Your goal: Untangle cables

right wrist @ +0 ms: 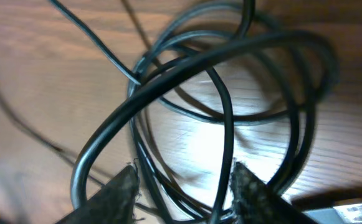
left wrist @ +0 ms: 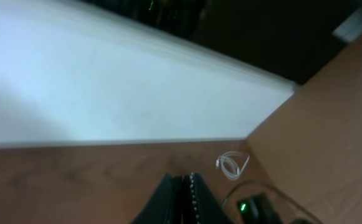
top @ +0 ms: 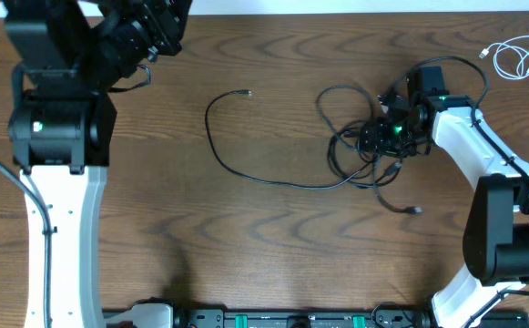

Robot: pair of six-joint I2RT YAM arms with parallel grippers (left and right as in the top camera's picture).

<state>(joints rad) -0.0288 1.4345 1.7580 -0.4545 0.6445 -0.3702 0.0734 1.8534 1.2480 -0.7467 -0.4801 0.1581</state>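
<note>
A tangle of black cables lies right of the table's middle. One long black strand loops out to the left and ends in a small plug. My right gripper is down on the tangle. In the right wrist view its fingers are open, with several black strands running between them. A coiled white cable lies apart at the far right corner; it also shows in the left wrist view. My left gripper is shut and empty, raised at the far left.
A loose black plug end lies below the tangle. The left arm's body covers the left side of the table. A white wall borders the table's far edge. Equipment lines the near edge.
</note>
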